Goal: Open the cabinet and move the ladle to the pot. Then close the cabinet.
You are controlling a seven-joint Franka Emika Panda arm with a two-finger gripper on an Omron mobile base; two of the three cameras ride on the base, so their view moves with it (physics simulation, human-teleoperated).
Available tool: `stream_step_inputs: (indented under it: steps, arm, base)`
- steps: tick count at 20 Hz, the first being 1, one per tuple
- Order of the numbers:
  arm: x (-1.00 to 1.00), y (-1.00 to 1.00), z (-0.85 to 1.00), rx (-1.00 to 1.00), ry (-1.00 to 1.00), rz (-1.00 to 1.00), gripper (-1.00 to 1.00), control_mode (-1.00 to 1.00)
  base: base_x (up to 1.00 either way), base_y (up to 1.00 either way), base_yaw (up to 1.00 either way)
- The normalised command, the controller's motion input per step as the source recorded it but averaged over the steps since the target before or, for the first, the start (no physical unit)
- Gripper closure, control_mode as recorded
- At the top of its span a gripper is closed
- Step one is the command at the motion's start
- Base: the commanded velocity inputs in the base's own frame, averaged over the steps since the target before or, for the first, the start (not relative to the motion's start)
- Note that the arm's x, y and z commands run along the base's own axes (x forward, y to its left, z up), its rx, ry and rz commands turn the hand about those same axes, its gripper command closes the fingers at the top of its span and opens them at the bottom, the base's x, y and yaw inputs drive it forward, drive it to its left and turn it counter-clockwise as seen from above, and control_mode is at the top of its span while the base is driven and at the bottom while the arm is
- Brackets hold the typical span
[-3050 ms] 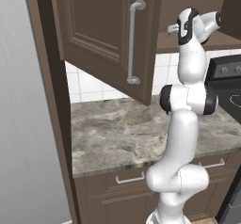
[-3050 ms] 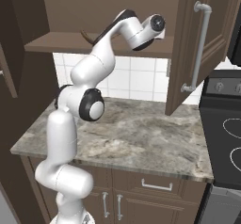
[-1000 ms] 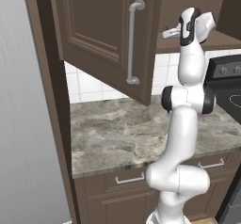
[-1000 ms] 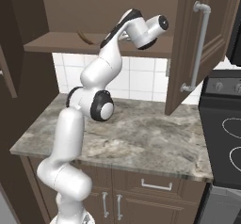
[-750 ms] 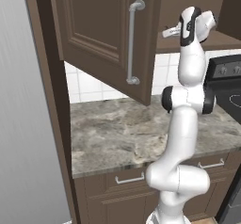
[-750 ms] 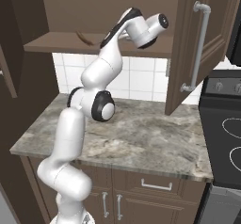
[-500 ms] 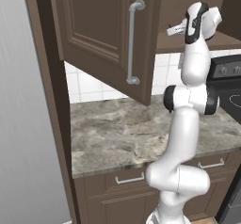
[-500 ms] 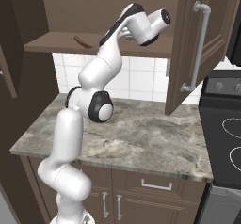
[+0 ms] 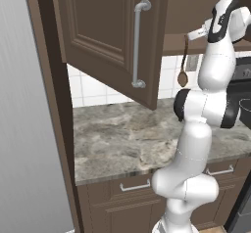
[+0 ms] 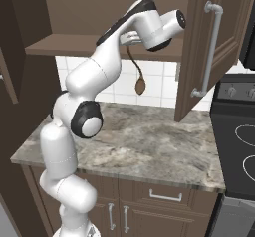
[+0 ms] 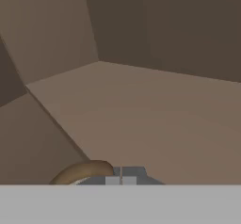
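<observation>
The gripper was pinched tight on the thin dark handle of the ladle, which hung bowl-down just in front of the open cabinet, above the stone counter. Light and stiff, it would likely swing from so slim a grip, so a hold nearer the bowl might steady it. Farther off, the open cabinet door stood between the arm and the stove, a likely obstacle on the carry; the pot could not be made out.
</observation>
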Motion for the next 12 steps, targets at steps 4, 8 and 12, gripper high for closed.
stream_step_inputs:
  steps: [4, 8, 12]
  arm:
    - [-1.0, 0.51, -0.41, 0.0, -0.17, -0.1, 1.0, -1.0]
    - [-1.0, 0.52, -0.46, 0.0, -0.18, -0.11, 1.0, -1.0]
    - [-1.0, 0.5, -0.42, 0.0, -0.18, -0.12, 1.0, -1.0]
  base:
    - [0.0, 0.0, 0.0]
    - [0.0, 0.0, 0.0]
    - [0.0, 0.0, 0.0]
